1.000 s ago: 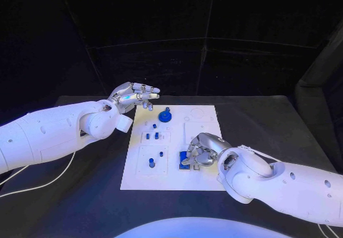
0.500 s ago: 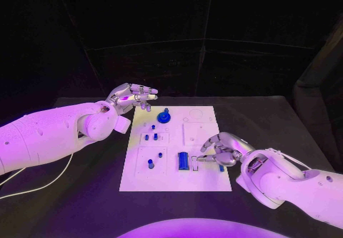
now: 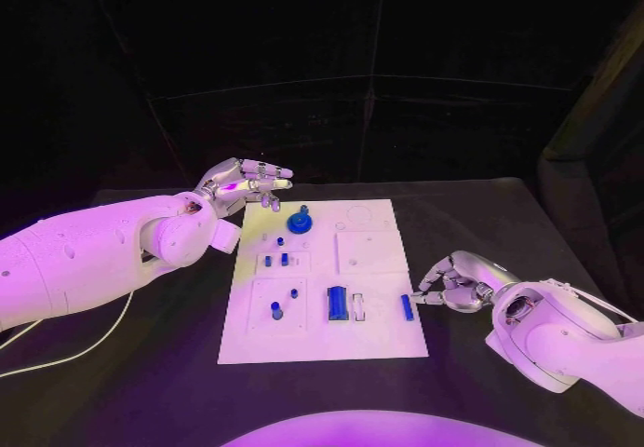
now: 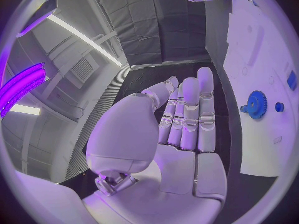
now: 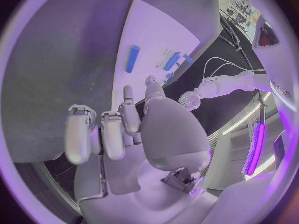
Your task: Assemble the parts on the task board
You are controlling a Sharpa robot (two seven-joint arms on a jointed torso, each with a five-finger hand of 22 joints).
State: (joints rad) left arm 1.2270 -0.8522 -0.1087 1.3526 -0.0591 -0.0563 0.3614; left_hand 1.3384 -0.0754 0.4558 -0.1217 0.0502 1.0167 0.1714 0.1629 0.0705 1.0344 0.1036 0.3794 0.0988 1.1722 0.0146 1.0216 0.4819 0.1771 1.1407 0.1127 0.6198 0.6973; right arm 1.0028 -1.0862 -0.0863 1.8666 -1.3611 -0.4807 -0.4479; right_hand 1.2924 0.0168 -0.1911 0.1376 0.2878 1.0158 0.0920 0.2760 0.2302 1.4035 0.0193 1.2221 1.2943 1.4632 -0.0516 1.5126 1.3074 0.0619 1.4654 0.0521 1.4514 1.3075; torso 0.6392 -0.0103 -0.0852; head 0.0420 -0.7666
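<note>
Both grasp nothing: right robot hand (image 3: 456,282) curled beside the task board (image 3: 376,251), left robot hand (image 3: 246,183) loosely spread; a careless reach could knock the loose blue bar (image 3: 407,307) off its edge

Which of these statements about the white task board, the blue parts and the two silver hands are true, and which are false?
1. The silver right hand holds a blue part. False: it holds nothing and is beside the white task board's right edge.
2. The round blue gear stands near the board's far end. True.
3. The silver left hand presses on the gear. False: it is off the board's far left corner, apart from the gear.
4. A long blue bar lies near the board's right edge. True.
</note>
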